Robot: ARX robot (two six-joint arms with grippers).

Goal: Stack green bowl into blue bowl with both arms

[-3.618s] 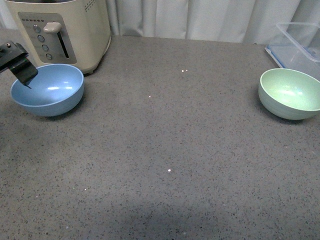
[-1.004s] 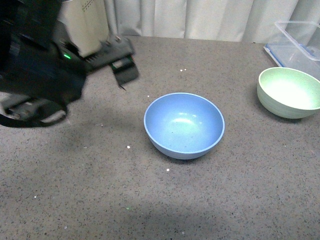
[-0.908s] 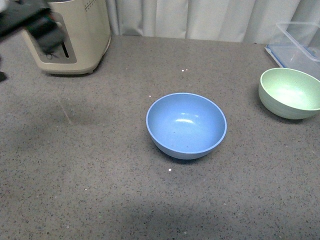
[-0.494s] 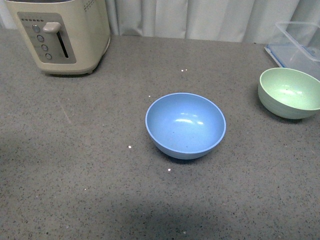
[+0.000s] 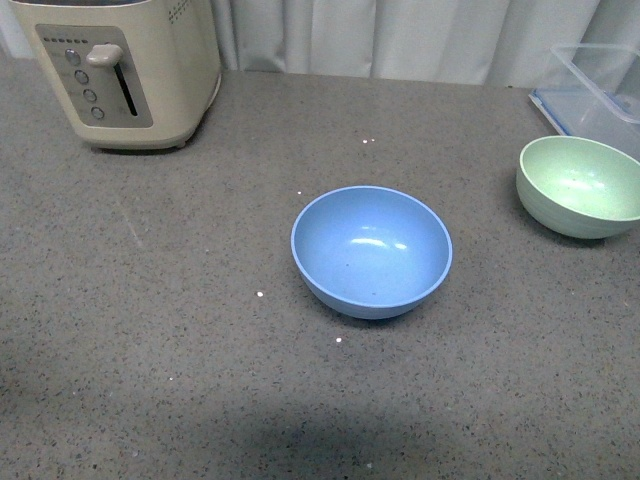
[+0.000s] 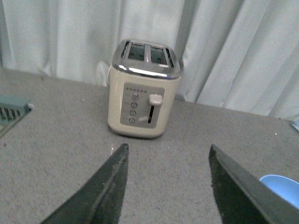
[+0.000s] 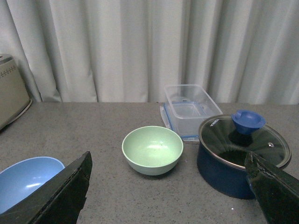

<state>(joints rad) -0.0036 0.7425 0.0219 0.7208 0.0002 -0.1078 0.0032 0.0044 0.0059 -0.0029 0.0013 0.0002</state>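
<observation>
Speckled grey countertop (image 5: 150,300), white curtain (image 5: 400,35) behind; blue bowl (image 5: 371,250) centre, green bowl (image 5: 580,185) right edge. Jaws spread, empty: left gripper (image 6: 168,149), right gripper (image 7: 167,157).

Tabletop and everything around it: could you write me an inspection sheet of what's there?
Surface: grey speckled countertop, dry.
Job's things: blue bowl mid-table, empty; green bowl far right, empty, not yet stacked.
Clutter: toaster; clear container; lidded blue pot.
Grippers: left gripper and right gripper open, holding nothing.
Cables: nothing seen.
Surroundings: pale curtains behind.
</observation>
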